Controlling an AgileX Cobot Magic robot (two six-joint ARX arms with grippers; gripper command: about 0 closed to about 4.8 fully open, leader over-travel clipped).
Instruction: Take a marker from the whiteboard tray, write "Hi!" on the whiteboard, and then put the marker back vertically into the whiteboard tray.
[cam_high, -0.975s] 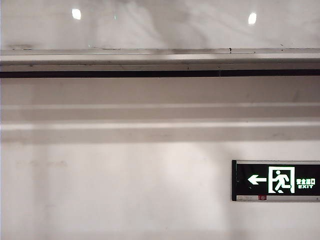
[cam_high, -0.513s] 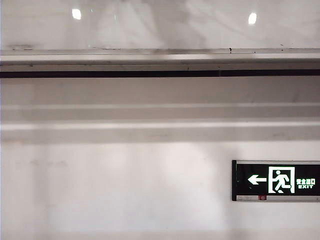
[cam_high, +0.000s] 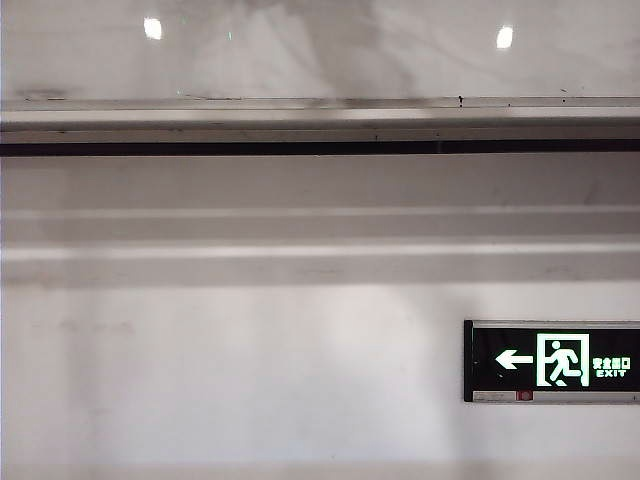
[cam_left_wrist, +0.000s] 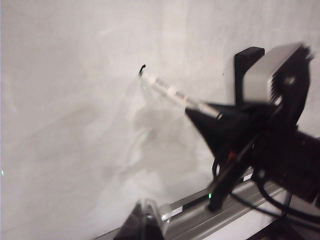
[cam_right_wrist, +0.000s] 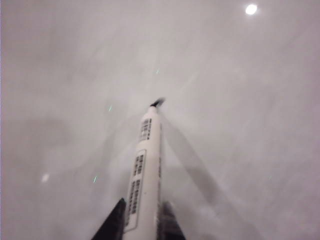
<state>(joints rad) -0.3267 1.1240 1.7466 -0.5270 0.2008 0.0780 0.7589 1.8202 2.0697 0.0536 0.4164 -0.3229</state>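
My right gripper is shut on the marker, whose white barrel runs up between the two black fingers. In the left wrist view the same marker sticks out of the right gripper, and its dark tip meets the whiteboard at a short black stroke. My left gripper hangs back near the whiteboard tray, fingers together and holding nothing. The exterior view shows the whiteboard and the whiteboard tray, with neither arm nor the marker in it.
A thin black strip runs under the tray, with pale wall mouldings below it. A lit exit sign hangs low on the right of the wall. The right arm's camera housing and cables stand over the tray.
Only the faint dark reflection on the whiteboard has shifted slightly to the left. The tray and wall look the same.
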